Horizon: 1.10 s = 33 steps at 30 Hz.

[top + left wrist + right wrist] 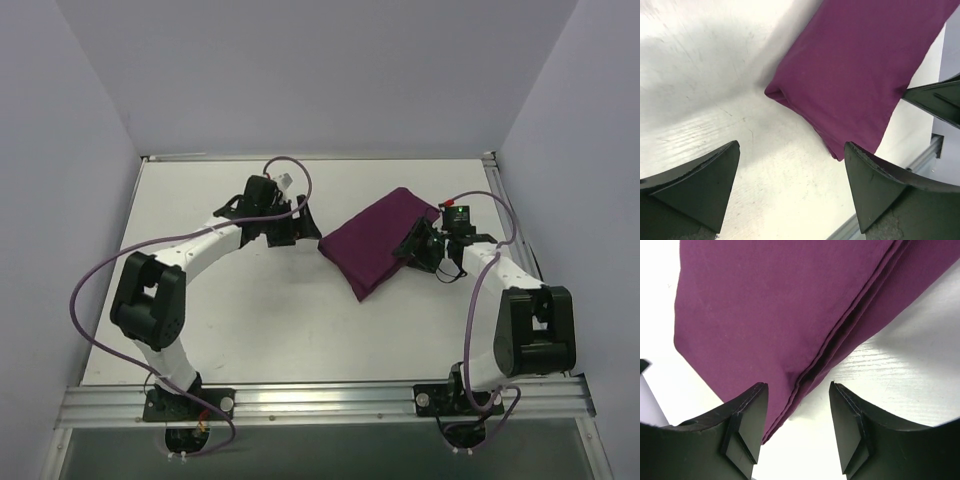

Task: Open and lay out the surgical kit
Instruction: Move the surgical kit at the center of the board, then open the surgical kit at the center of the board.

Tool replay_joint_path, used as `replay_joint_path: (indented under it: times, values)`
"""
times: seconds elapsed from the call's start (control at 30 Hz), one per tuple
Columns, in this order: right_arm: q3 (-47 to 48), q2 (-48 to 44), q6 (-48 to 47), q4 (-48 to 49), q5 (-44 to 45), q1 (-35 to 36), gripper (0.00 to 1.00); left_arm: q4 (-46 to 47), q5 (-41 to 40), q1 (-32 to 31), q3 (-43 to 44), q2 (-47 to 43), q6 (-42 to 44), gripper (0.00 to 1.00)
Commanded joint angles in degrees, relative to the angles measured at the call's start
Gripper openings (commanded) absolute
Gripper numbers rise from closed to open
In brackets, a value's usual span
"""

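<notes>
Maroon cloth wrap (380, 243) lies folded on the bench (270, 320) between my arms. Left jaws wide apart off its near corner, empty. Right jaws apart, facing the layered edge (812, 372), nothing pinched. Soft, floppy, probably weighted inside, so I'd take the top flap only

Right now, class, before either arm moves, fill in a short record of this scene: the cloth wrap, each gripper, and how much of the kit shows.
Wrap: dark purple cloth wrap, folded shut, lying flat on the white table
Left gripper: open wide, over bare table by the wrap's corner, holding nothing
Right gripper: open, fingers either side of the wrap's layered edge, not closed on it
Tray and instruments: none visible
</notes>
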Motion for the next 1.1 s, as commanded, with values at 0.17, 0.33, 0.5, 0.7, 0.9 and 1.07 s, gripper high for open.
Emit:
replay_joint_path:
  times: [0.17,0.33,0.5,0.7,0.9,1.07]
  values:
    - [3.66,3.33,-1.35,0.21,-1.45,-0.96,0.50,-12.56,-11.29,0.15,5.84,-6.19,10.33,0.94]
    - [4.81,4.83,-1.70,0.12,-1.97,-0.97,0.44,-7.89,-15.76,0.24,0.57,-16.73,12.72,0.94]
    - [4.81,4.56,-1.17,0.21,-2.50,-0.96,0.31,-16.76,-19.11,1.30,7.07,-14.46,15.44,0.94]
    - [5.07,2.28,-1.00,-1.28,-2.32,-0.79,0.10,-16.26,-19.56,3.04,5.85,-16.30,15.88,0.94]
    - [7.27,1.75,-0.82,-3.13,-2.50,0.00,0.00,-11.51,-2.60,12.45,1.19,-17.71,12.28,0.94]
    - [10.78,3.06,0.23,-3.40,-3.03,0.88,0.00,-12.30,-6.81,14.13,0.93,-21.57,14.30,0.98]
